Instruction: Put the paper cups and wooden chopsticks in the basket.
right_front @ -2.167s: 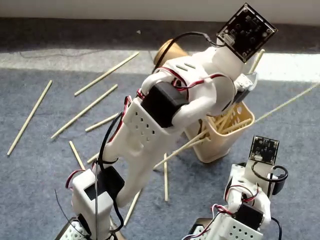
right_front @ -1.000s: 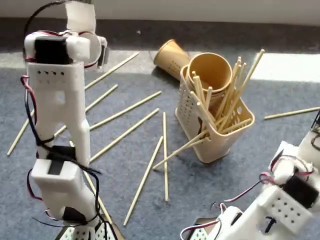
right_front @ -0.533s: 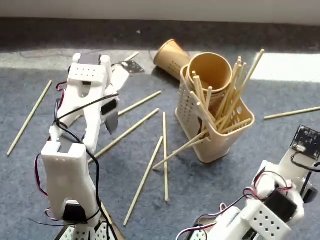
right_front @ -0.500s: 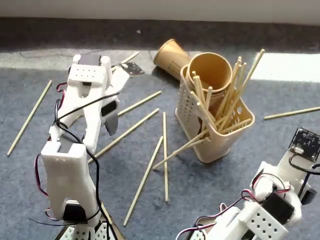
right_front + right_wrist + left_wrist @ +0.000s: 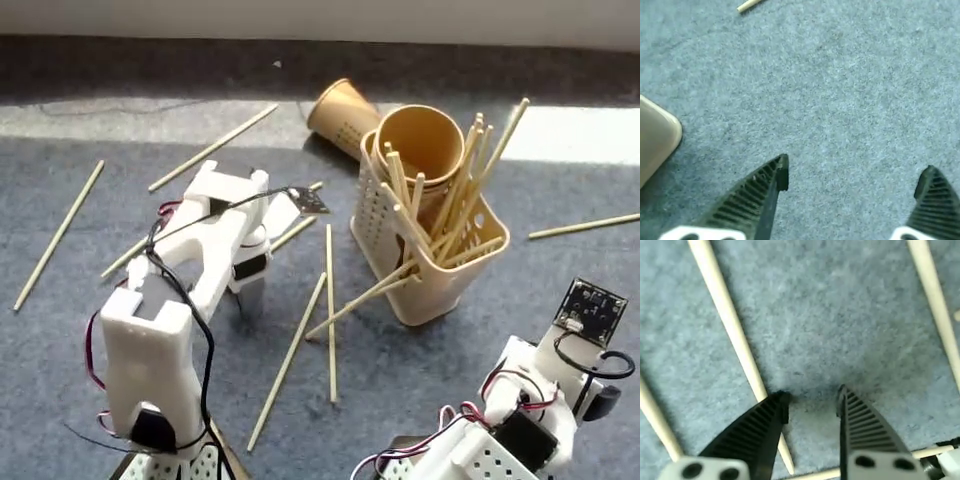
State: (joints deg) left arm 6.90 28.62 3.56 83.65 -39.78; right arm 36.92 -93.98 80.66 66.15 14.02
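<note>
Wooden chopsticks [image 5: 60,235] are lying loose on the grey table [image 5: 60,340], some far to the left of the basket [image 5: 440,285] and several more closer to it. The left gripper [image 5: 812,396] was hanging over the basket about two seconds ago and then swinging high to the left of it. Now it is coming down low among the sticks just left of the basket. Its fingers [image 5: 760,430] are standing a little apart and holding nothing. One tip is touching the nearest chopstick [image 5: 732,330], but this stick is lying beside the gap, not inside it.

I am judging that one delivery is finished and the next pick is beginning, with a small sideways shift needed first.

The basket is standing upright, holding one paper cup [image 5: 420,140] and many sticks. A second cup [image 5: 340,108] is lying on its side just behind the basket. To the right of the basket, the right gripper [image 5: 856,172] is hovering with fingers widely spread over bare table, and a lone chopstick [image 5: 583,226] is lying farther right. Sticks leaning out of the basket are perhaps hindering a close approach.
</note>
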